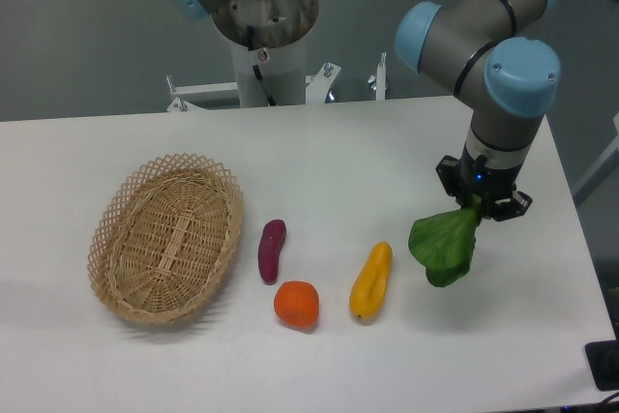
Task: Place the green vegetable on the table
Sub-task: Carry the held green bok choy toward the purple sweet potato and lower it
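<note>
Near centre: orange fruit [296, 304], yellow vegetable [371, 280], purple piece [271, 250] lying on tabletop [338, 162]. Wicker basket [167, 236] at left. At right I see green vegetable [445, 245] hanging from tool [477, 202], leaves down, low over tabletop; contact unclear. Tool pinches stalk end; stalk itself hidden. I judge toy light, leaves soft and floppy, stalk stiffer: best hold stays at stalk. Arm base far, centre.
</note>
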### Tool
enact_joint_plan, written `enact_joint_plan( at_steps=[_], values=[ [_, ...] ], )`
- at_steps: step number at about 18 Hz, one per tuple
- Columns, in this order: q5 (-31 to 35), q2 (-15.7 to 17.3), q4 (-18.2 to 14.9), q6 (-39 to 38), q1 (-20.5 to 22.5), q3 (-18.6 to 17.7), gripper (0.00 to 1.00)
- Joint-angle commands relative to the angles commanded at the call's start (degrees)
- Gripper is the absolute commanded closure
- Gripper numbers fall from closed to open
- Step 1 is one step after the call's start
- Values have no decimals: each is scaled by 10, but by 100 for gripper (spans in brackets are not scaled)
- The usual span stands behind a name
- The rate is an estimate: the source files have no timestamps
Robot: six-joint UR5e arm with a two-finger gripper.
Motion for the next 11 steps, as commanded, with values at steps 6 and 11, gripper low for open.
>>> enact_joint_plan(
  at_steps=[6,11],
  values=[
    [-3,14,-15,1,-2,-7,86],
    [-5,25,-60,8,-3,-8,86]
  ],
)
